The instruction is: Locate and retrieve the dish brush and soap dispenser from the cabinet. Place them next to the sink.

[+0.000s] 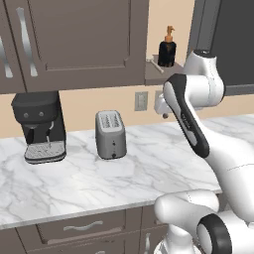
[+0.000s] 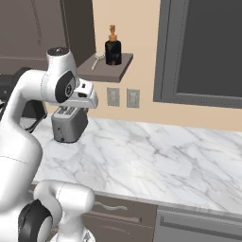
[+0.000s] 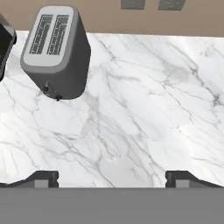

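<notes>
The black soap dispenser (image 1: 167,49) (image 2: 113,49) with its orange pump stands upright on the grey-brown shelf board (image 1: 158,75) (image 2: 106,72) joined to the dark wall cabinets (image 1: 79,39). The dish brush (image 1: 155,63) (image 2: 97,60) lies on the same shelf, just left of the bottle. My gripper (image 2: 89,100) (image 1: 159,106) (image 3: 111,178) hangs below the shelf's front, pointing down at bare marble. It is open, with nothing between its fingertips (image 3: 43,178). The sink is out of view.
A grey toaster (image 1: 110,134) (image 2: 69,124) (image 3: 54,52) stands on the marble counter (image 1: 149,168) left of the gripper. A black coffee machine (image 1: 39,126) sits further left. Wall outlets (image 2: 113,97) are under the shelf, and a dark window (image 2: 208,52) is to the right.
</notes>
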{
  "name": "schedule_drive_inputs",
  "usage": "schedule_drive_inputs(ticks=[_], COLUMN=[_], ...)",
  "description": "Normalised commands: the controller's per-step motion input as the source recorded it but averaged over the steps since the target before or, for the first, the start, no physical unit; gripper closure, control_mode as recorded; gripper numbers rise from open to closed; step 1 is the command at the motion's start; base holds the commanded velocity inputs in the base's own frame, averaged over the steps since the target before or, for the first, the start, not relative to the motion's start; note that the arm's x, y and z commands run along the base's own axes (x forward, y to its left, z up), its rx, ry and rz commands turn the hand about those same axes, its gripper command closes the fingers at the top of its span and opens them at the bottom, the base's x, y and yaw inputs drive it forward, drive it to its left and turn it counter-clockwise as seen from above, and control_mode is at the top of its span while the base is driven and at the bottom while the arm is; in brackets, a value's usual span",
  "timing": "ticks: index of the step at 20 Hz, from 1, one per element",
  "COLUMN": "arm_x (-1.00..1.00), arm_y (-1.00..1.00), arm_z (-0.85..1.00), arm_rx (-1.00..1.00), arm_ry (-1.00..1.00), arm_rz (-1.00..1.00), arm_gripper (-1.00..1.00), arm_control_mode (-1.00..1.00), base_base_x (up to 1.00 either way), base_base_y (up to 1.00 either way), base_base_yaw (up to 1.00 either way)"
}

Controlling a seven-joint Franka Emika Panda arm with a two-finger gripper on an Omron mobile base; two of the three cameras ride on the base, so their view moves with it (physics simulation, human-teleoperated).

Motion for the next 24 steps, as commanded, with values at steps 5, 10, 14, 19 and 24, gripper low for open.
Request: schedule_drive_inputs(ticks=[5, 10, 14, 19, 24], arm_x=[-0.21, -0.01, 0.04, 0.23, 0.39], arm_y=[-0.01, -0.08, -0.16, -0.17, -0.05], arm_z=[0.33, 0.45, 0.31, 0.30, 0.46], arm_rx=[-0.02, -0.07, -0.03, 0.02, 0.12], arm_ry=[-0.12, -0.14, -0.06, -0.21, -0.16], arm_rz=[-0.04, 0.00, 0.00, 0.00, 0.00], arm_gripper=[-1.00, -1.00, -1.00, -1.00, -1.00], arm_control_mode=[-1.00, -1.00, -1.00, -1.00, -1.00], base_base_x=[0.00, 0.00, 0.00, 0.00, 0.00], base_base_y=[0.00, 0.00, 0.00, 0.00, 0.00], base_base_yaw=[0.00, 0.00, 0.00, 0.00, 0.00])
